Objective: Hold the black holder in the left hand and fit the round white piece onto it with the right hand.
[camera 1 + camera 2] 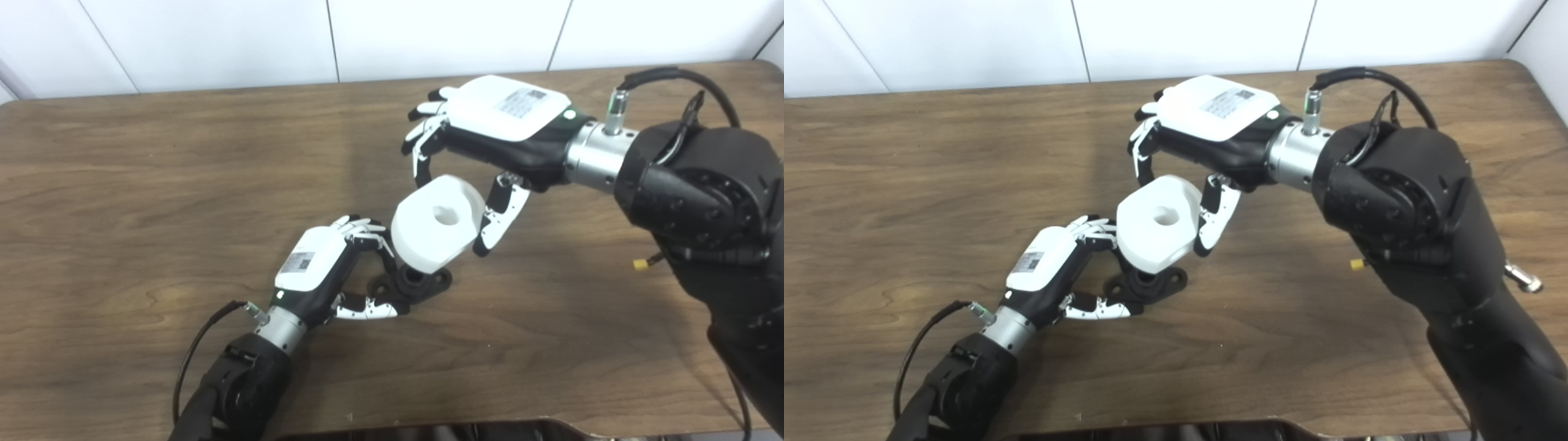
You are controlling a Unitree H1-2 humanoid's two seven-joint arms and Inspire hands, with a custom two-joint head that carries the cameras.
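Left hand grips black holder; right hand pinches round white piece, tilted toward 7 o'clock. Level it, align bore over hub, then press.

I count one round white piece, one black holder, two hands (left, right), one table.

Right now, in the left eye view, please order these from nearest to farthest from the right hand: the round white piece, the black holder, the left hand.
1. Round white piece: between the right hand's fingers and thumb.
2. Black holder: on the table, just below the white piece.
3. Left hand: lower left, gripping the holder.
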